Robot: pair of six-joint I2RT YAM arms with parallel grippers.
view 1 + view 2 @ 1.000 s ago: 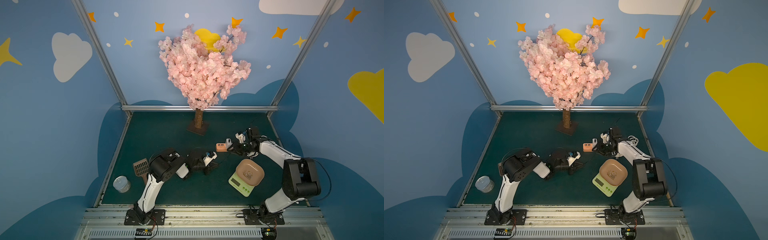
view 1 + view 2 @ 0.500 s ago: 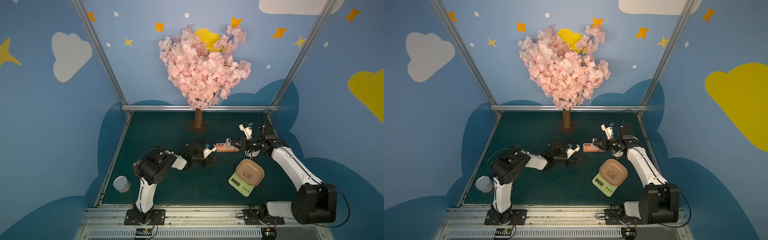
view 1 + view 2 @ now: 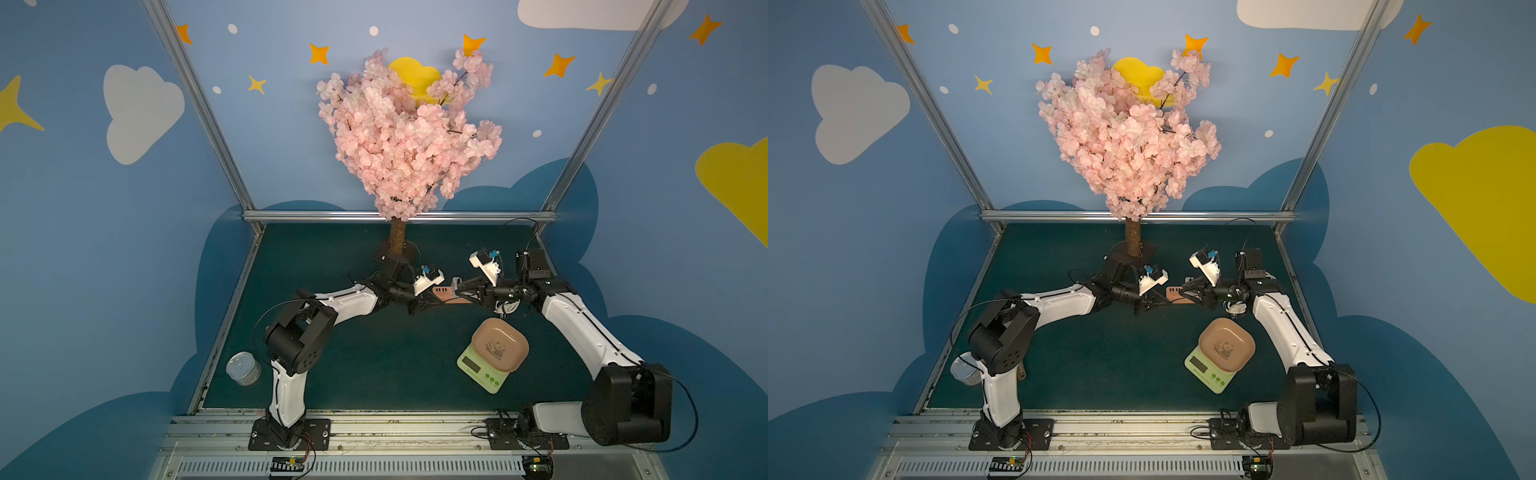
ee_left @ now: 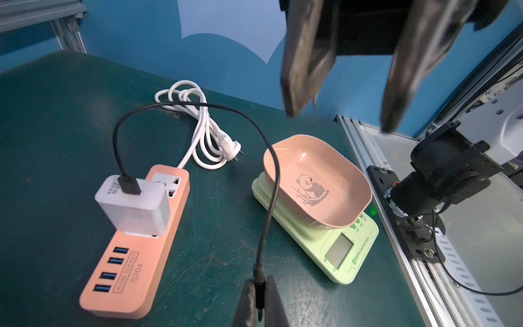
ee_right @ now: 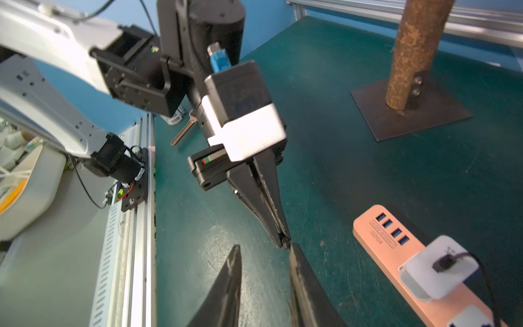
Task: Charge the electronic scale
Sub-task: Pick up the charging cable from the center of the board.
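An aluminium rail [image 3: 374,419] is seen along the bottom of both top views. Beyond it a dark green matte mat [image 3: 365,374] is laid, finely scratched. A metal can [image 3: 243,368] is set at lower left, at the mat edge. The electronic scale [image 3: 493,358] is placed lower right of centre, flat on the mat, turned diagonally: pale green plastic, grey display [image 4: 338,250], tan rounded-square tray [image 3: 512,338] with panda print on top. At mid-frame an orange power strip [image 4: 133,254] is laid between the grippers, a white charger cube [image 4: 132,208] plugged in, a coiled white cord [image 4: 198,124] behind. A black cable [image 4: 267,198] is arched from the cube; its free plug is clamped in the closed left gripper [image 4: 259,297]. The right gripper [image 5: 265,248] is held with jaws apart, empty. Farther back a pink blossom tree [image 3: 405,137] is seen, rough brown trunk [image 5: 413,51] on a black plate [image 5: 424,113]. Around all, blue walls [image 3: 104,249] with painted clouds and stars are seen.
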